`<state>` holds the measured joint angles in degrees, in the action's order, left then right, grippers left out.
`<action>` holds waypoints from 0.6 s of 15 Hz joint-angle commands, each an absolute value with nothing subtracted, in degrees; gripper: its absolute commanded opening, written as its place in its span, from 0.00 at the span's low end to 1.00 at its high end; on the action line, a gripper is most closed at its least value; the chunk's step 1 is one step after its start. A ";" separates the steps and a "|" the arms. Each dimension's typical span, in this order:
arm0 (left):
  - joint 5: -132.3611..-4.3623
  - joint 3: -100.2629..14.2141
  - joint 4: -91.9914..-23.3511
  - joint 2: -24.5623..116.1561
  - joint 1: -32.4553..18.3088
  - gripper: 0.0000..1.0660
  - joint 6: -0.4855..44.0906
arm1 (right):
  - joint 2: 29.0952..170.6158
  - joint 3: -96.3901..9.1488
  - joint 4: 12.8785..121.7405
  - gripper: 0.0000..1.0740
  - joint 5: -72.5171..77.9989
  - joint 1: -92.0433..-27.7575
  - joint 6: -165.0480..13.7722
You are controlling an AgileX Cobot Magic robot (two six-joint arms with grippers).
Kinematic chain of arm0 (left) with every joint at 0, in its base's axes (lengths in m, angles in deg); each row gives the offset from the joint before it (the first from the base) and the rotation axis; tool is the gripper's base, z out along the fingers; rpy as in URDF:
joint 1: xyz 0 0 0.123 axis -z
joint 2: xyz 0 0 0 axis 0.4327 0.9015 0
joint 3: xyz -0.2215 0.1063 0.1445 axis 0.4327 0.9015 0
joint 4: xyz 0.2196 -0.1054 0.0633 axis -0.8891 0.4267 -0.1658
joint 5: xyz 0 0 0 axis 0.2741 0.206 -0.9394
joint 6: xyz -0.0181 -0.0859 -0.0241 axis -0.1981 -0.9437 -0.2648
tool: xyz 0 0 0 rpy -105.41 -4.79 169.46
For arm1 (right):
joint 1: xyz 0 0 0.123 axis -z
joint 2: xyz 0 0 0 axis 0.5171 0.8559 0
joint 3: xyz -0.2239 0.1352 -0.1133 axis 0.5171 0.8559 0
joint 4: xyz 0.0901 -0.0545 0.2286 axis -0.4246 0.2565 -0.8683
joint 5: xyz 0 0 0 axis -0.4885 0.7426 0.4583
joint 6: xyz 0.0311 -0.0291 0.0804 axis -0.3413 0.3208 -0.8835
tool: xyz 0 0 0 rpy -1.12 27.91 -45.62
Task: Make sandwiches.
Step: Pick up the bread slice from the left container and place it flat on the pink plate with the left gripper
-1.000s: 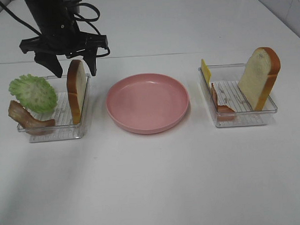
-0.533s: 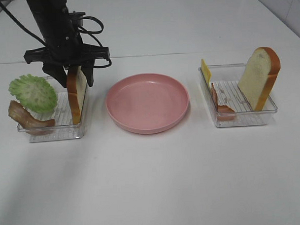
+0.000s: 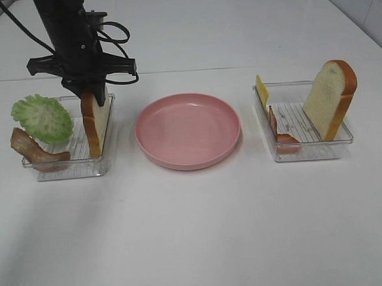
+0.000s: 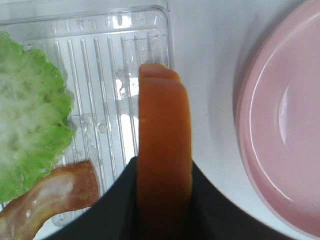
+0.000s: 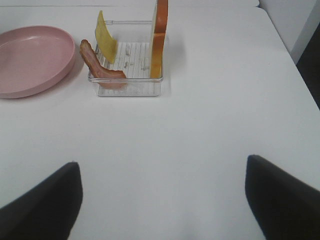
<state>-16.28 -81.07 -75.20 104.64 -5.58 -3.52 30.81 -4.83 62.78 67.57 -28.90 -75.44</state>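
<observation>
- Left gripper (image 3: 94,95): jaws pinch the top crust of the upright bread slice (image 3: 96,124), upper left of the exterior view.
- The slice stands against the right wall of the left tray (image 3: 66,170), with the lettuce (image 3: 42,118) and bacon strip (image 3: 34,151) to its left.
- Right gripper (image 5: 161,167): jaws spread wide, holding nothing, well apart from the second bread slice (image 3: 331,99).
</observation>
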 commanded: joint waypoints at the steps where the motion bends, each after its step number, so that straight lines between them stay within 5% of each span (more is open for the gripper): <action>1: -15.25 -81.30 -75.55 102.92 -5.58 0.00 -3.29 | 30.07 -4.83 62.67 0.77 66.94 -28.56 -74.98; 6: -7.23 -85.48 -74.63 98.34 -5.58 0.00 0.83 | 30.07 -4.83 62.67 0.77 66.94 -28.56 -74.98; 9: -6.08 -89.49 -67.87 96.62 -5.70 0.00 4.33 | 30.07 -4.83 62.67 0.77 66.94 -28.56 -74.98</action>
<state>-9.92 -89.20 -69.02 97.19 -5.58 3.53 30.81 -4.83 62.78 67.57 -28.90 -75.44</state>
